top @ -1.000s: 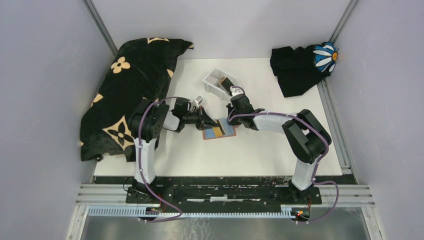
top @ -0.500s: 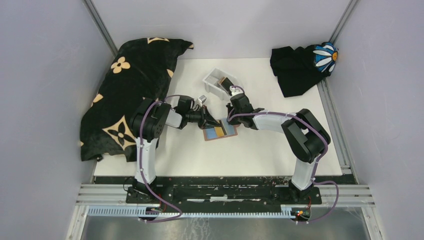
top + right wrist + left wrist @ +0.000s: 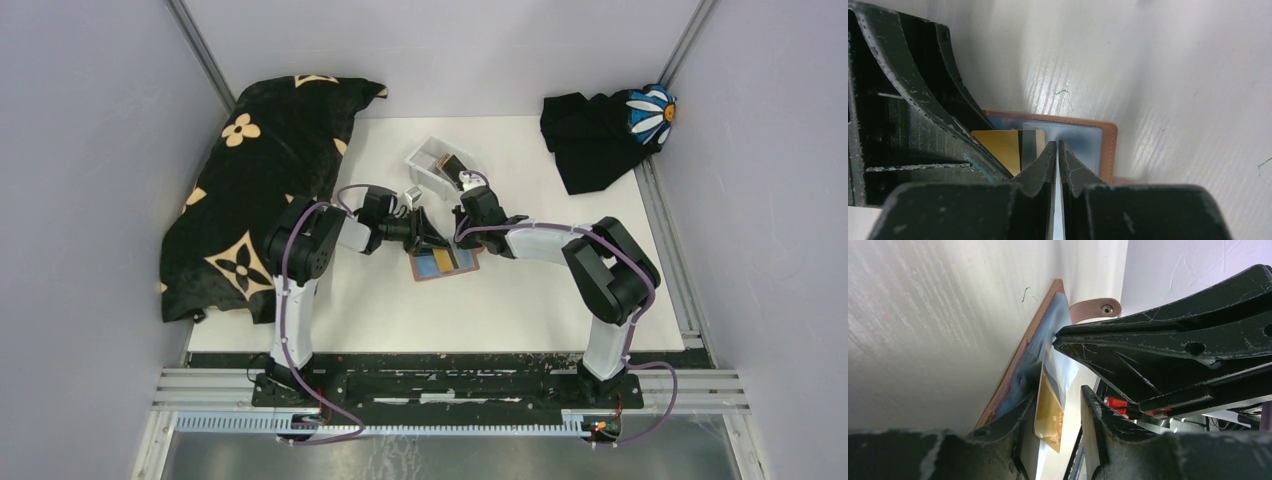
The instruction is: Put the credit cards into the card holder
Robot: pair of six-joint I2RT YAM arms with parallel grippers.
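The tan card holder (image 3: 446, 264) lies open on the white table, its strap and snap (image 3: 1095, 309) pointing away. A gold credit card (image 3: 1049, 412) stands part way in its clear slot (image 3: 998, 145). My left gripper (image 3: 428, 240) is open around the card's free end (image 3: 1058, 392); the card leans by one finger with a gap to the other. My right gripper (image 3: 463, 238) is shut, its tips (image 3: 1057, 144) down on the holder's clear window (image 3: 1088, 145). A dark card (image 3: 455, 166) lies in the white tray (image 3: 428, 160).
A black cloth with tan flowers (image 3: 260, 180) covers the table's left side. Another black cloth with a daisy print (image 3: 600, 135) lies at the back right corner. The two arms meet over the holder, close together.
My left gripper, shut on the gold card earlier, has opened and let it go. It and the holder have shifted slightly to the right. The right gripper has stayed in place.
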